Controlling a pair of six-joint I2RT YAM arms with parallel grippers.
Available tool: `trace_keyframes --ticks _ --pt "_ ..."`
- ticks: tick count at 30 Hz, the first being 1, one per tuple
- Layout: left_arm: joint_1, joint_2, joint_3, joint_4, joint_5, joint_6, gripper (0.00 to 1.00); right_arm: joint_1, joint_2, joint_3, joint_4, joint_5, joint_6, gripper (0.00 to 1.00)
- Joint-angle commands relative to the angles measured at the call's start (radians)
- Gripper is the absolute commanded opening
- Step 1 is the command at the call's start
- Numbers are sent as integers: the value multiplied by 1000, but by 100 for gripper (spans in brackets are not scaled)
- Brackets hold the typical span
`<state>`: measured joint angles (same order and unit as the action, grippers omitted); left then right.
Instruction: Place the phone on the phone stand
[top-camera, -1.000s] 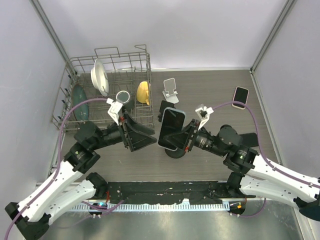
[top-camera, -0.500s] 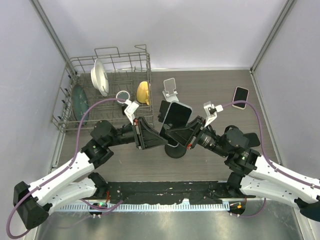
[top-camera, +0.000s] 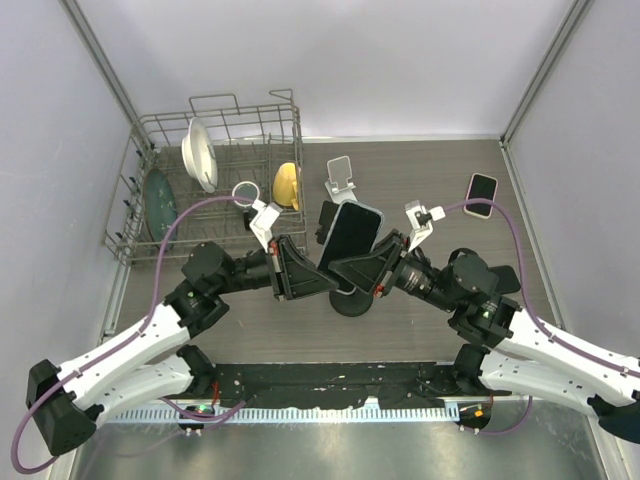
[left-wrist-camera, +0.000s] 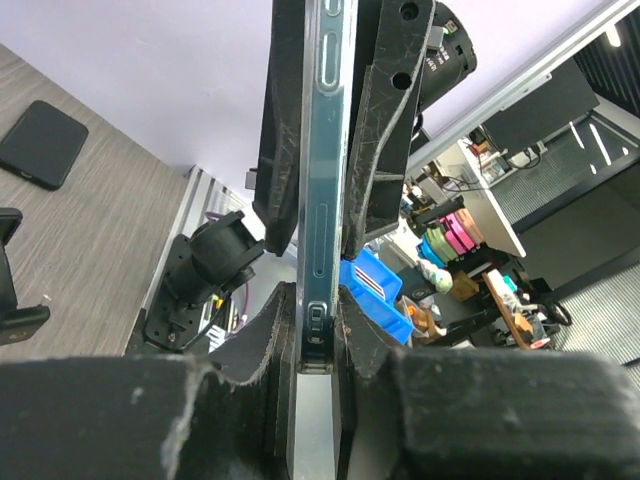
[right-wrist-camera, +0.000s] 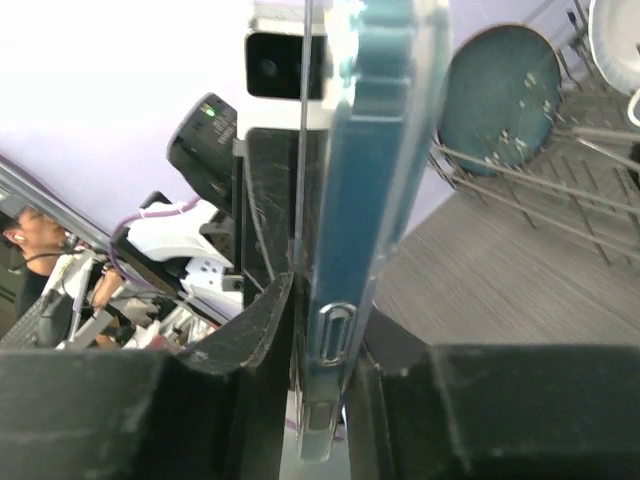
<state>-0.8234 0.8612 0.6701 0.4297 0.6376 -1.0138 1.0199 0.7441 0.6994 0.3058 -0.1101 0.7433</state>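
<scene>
A phone (top-camera: 350, 232) with a dark screen and a blue edge hangs tilted in the air above the middle of the table. My left gripper (top-camera: 325, 278) comes in from the left and is shut on its lower end; in the left wrist view both pads press the phone (left-wrist-camera: 325, 180) at the gripper (left-wrist-camera: 318, 320). My right gripper (top-camera: 347, 266) reaches in from the right. In the right wrist view the phone (right-wrist-camera: 365, 150) leans between the fingers of that gripper (right-wrist-camera: 325, 330) with a thin slit on one side. The white phone stand (top-camera: 342, 178) stands behind, with nothing on it.
A wire dish rack (top-camera: 150, 130) at the back left holds a white plate (top-camera: 200, 152), a teal plate (top-camera: 158, 205) and a yellow piece (top-camera: 287, 185). A second phone (top-camera: 482, 193) lies at the right. A black round base (top-camera: 350, 303) sits under the grippers.
My left arm swung right and its jaws closed on the phone's lower end. The right jaws have eased apart slightly. The phone has tipped a little to the right.
</scene>
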Motion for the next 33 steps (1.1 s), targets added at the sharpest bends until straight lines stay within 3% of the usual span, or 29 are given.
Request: trace_keyframes --ticks 1,5,10,18,20,25,29,33 --pt "-5 -51 43 -53 -50 64 0 2 -5 94 -112 0 -71 38" --pt "-5 -94 43 -141 -64 109 0 -6 -25 146 -263 27 -134 64" --pt "-3 -123 37 -172 -26 127 0 -30 -6 222 -396 -54 -214 75" --pt "-3 -137 46 -239 69 190 0 -115 77 389 -579 -233 -304 75" --pt "-3 -143 42 -243 92 198 0 -174 92 406 -593 -363 -309 73" --pt "-5 -169 43 -279 119 227 0 -302 146 451 -658 -514 -303 70" --pt "-3 -188 45 -307 106 242 0 -409 141 413 -578 -636 -245 68" --pt "-5 -182 45 -310 131 242 0 -414 141 361 -458 -787 -194 64"
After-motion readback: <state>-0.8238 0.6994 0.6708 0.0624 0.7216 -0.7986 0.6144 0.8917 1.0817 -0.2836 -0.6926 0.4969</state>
